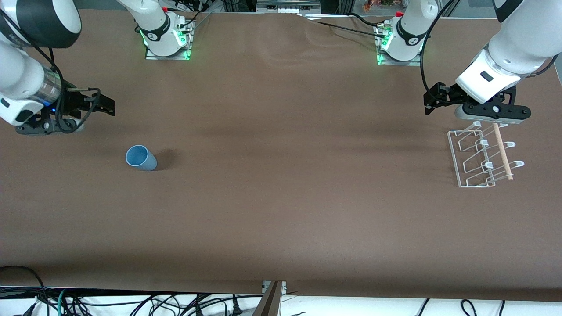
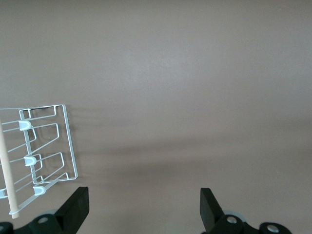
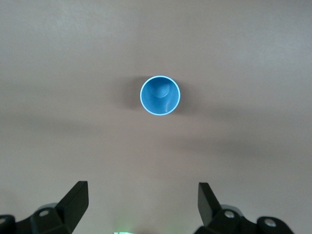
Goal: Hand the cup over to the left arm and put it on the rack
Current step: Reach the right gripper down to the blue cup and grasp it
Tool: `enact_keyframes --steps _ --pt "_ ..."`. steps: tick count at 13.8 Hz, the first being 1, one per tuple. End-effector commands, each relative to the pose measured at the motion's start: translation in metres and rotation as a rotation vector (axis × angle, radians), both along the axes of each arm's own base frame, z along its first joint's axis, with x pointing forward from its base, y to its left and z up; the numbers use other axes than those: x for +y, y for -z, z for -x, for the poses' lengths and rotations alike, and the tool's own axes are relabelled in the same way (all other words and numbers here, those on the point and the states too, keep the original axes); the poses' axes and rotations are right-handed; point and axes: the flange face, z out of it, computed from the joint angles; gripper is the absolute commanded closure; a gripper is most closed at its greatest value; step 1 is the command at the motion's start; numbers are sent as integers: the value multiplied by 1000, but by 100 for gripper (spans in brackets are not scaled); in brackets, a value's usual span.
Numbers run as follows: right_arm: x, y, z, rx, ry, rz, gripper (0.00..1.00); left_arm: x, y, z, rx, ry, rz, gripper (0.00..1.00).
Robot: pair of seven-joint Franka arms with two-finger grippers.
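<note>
The light-blue cup [image 1: 141, 158] stands mouth up on the brown table toward the right arm's end; the right wrist view looks down into it [image 3: 160, 95]. My right gripper [image 1: 106, 105] is open and empty in the air, off to the side of the cup, with bare table between its fingers [image 3: 143, 195]. The white wire rack [image 1: 483, 153] with its wooden dowel [image 1: 502, 151] stands at the left arm's end and shows in the left wrist view [image 2: 44, 151]. My left gripper [image 1: 429, 102] is open and empty, over the table beside the rack [image 2: 144, 200].
The two arm bases [image 1: 167, 37] [image 1: 399, 41] with green lights stand along the table's back edge. Cables [image 1: 131, 305] hang below the table's front edge [image 1: 272, 285]. The brown table between cup and rack is bare.
</note>
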Motion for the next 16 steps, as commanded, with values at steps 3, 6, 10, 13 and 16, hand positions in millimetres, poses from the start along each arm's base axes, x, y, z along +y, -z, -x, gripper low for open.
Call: enact_keyframes --steps 3,6,10,13,16 --pt "-36 80 -39 24 -35 0 1 8 -16 6 11 -12 -21 0" --pt "-54 129 -55 22 -65 -11 1 9 -20 5 5 -14 -18 0" --pt "-52 188 -65 50 -73 -13 1 10 -19 4 6 -16 -15 0" --pt "-51 204 -63 71 -74 -14 1 11 -17 2 8 -19 -15 0" --pt "-51 219 -62 85 -75 -15 1 17 -18 2 9 -30 -13 0"
